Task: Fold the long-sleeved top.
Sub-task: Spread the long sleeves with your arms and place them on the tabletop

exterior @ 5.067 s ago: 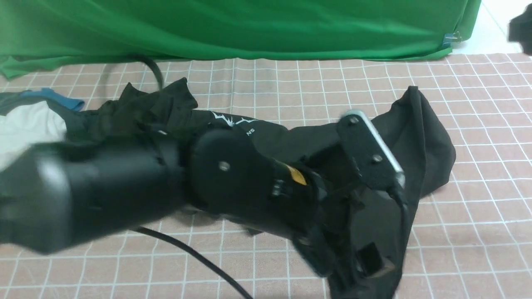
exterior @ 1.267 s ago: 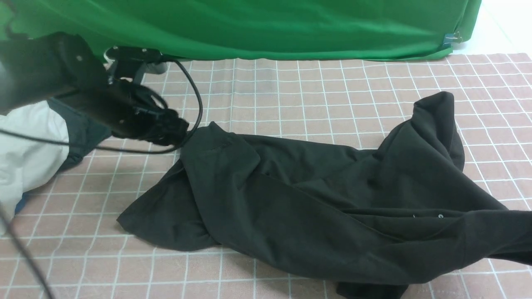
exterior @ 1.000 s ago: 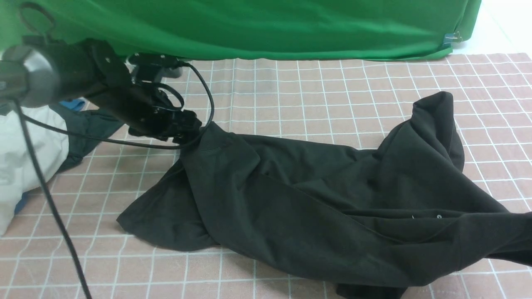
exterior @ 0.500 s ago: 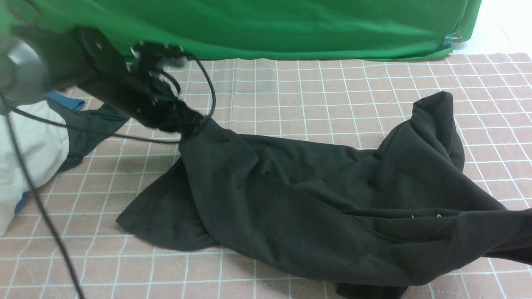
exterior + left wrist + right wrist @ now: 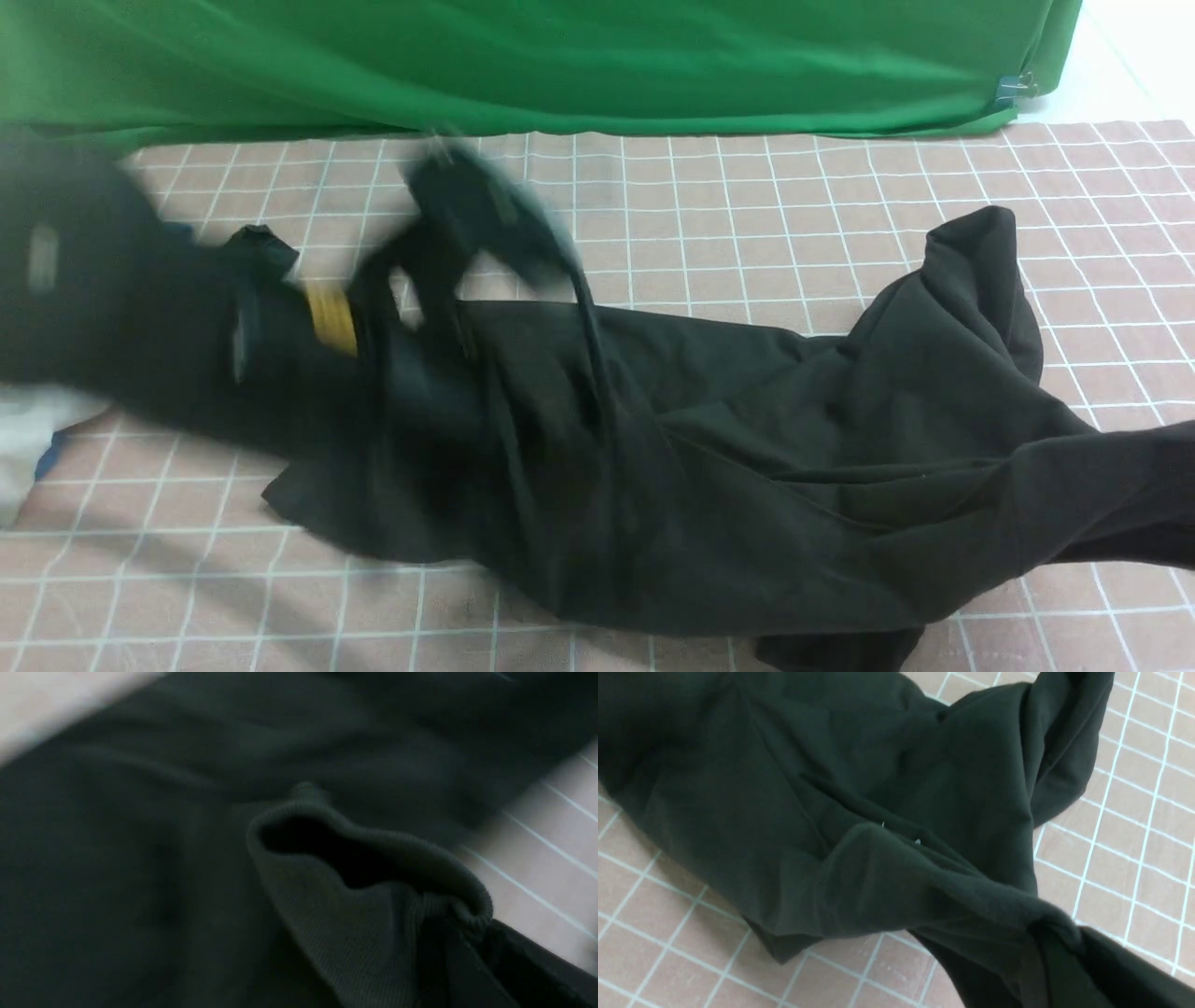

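Left gripper point(image 5: 460, 947) closed on the ribbed cuff point(image 5: 373, 858) of the long-sleeved top point(image 5: 747, 448); right gripper point(image 5: 1045, 947) pinches a bunched fold (jaws barely discernible).

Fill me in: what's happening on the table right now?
Both arms are gripping the long-sleeved top, which lies crumpled on the checked cloth. The left end effector is shut on a ribbed cuff, and its arm shows blurred over the garment's left part. The right end effector is shut on a bunched piece at the right side, drawn up from the table. No neat fold shows yet.
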`<control>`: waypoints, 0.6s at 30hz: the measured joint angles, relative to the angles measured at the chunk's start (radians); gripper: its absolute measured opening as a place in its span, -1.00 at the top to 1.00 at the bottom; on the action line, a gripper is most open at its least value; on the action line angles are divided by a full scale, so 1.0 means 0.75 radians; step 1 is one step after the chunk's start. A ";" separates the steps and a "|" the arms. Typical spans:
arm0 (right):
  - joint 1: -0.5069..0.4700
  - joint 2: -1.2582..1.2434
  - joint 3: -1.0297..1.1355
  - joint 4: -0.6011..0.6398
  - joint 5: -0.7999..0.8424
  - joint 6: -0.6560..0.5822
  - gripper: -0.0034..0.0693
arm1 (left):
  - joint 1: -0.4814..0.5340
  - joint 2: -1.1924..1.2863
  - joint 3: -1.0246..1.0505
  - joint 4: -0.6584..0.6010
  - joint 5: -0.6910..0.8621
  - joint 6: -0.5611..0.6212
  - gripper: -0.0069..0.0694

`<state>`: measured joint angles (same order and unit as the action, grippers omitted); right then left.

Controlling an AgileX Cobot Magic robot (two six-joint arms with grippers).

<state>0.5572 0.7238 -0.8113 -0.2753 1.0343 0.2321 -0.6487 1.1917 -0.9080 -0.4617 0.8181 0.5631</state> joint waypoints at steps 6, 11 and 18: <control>0.000 0.000 0.000 -0.004 -0.014 0.000 0.76 | -0.309 -0.023 0.157 0.030 0.028 -0.073 0.71; 0.000 0.010 0.000 -0.004 -0.040 0.000 0.76 | -0.297 0.028 0.165 0.069 0.003 -0.084 0.38; 0.000 0.080 0.000 -0.007 -0.051 -0.029 0.76 | -0.170 0.003 0.165 0.205 -0.009 -0.111 -0.74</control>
<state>0.5572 0.7840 -0.8113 -0.2807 0.9958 0.2104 -0.7766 1.1937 -0.7846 -0.3076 0.8111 0.4800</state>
